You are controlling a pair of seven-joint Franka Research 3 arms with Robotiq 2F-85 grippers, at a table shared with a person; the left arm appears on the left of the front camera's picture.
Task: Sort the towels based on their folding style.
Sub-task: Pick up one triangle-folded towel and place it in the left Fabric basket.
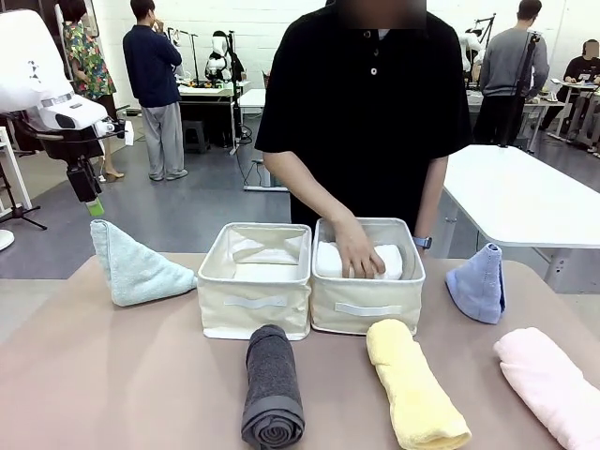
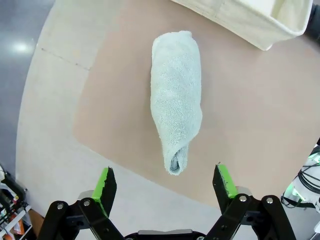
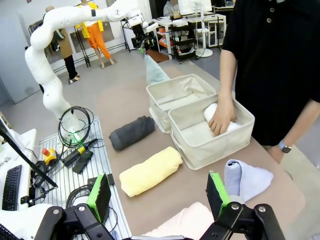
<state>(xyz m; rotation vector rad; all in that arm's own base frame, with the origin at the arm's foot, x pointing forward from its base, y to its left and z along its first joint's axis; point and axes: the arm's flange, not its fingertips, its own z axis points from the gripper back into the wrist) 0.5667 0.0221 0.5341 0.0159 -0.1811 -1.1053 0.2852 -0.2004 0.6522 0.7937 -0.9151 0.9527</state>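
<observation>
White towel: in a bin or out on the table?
In. The white towel lies inside the right-hand bin, under the person's hand.

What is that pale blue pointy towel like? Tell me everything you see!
The pale blue towel is soft, fluffy terry cloth folded into a cone. It sits on the table at the robot's left side, with its point up and its wide end toward the left bin. There is a small gap between towel and bin. Seen from above, the tip shows a little rolled opening. The left gripper hovers over the tip with its jaws open and is not gripping it.
</observation>
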